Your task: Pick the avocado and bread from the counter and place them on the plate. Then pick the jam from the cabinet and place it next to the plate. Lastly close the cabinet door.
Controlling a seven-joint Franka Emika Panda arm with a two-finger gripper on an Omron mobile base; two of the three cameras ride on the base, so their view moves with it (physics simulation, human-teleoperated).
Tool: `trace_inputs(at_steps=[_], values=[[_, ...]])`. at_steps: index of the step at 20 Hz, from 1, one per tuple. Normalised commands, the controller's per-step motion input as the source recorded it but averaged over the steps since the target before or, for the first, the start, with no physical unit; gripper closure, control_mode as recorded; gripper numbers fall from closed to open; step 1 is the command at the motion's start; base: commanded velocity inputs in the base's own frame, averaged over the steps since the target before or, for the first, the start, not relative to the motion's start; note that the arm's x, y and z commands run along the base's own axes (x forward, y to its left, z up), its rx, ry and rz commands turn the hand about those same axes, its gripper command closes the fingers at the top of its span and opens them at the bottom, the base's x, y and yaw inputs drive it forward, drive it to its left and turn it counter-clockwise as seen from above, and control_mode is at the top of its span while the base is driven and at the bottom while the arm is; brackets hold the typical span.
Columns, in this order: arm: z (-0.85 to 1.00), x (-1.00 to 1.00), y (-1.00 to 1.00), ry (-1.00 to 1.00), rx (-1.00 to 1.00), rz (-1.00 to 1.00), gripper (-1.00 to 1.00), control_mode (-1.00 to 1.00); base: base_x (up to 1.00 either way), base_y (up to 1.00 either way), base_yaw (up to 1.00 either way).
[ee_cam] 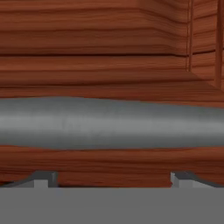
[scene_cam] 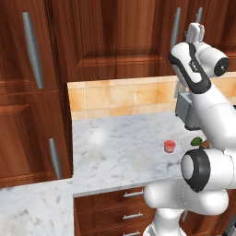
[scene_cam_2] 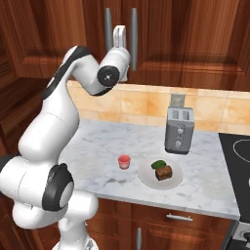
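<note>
while the white jointed arm [scene_cam_2: 53, 122] rises tall from the base, its tool [scene_cam_2: 119, 36] sits up high against the reddish-brown panelled wood cabinet door [scene_cam: 110, 32], right at the long silver handles [scene_cam_2: 133, 39]. in the hand view the door [ee_cam: 109, 48] is very close and a grey bar handle [ee_cam: 109, 122] runs across the frame above the two small finger tips [ee_cam: 43, 180], which stand wide apart with nothing clamped. can't tell if the tips touch the handle. the door looks flush with its neighbours in both base views.

the white-grey veined marble table [scene_cam_2: 102, 141] with wooden drawers runs below, orange tiled backsplash [scene_cam: 120, 97] behind it. a silver two-slot toaster [scene_cam_2: 178, 130] stands upright at the back of the table, near the wall. a black stovetop [scene_cam_2: 237, 151] is at the far right edge of the right base view.

a round white plate [scene_cam_2: 146, 173] lies flat on the table in front of the toaster. the small brown bread chunk [scene_cam_2: 164, 172] rests on the plate, and the small dark-green avocado [scene_cam_2: 158, 165] sits on the plate touching the bread, on its far-left side. the tiny red-pink jam pot [scene_cam_2: 124, 161] stands upright on the table just beside the plate, to its left, not touching it. in the left base view the jam pot [scene_cam: 169, 146] is in the open and the avocado [scene_cam: 197, 141] peeks out beside the arm.
</note>
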Motion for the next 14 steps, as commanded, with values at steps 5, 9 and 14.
trace_inputs(at_steps=[5,9,14], values=[[-0.02,0.59,0.02,0.11,0.00,-0.04,-1.00,-1.00,0.00,0.00,0.00],[-0.06,0.60,-0.03,0.20,0.00,-0.03,-1.00,-1.00,0.00,0.00,0.00],[-0.14,0.52,-0.01,0.13,0.00,-0.04,-1.00,-1.00,0.00,0.00,0.00]])
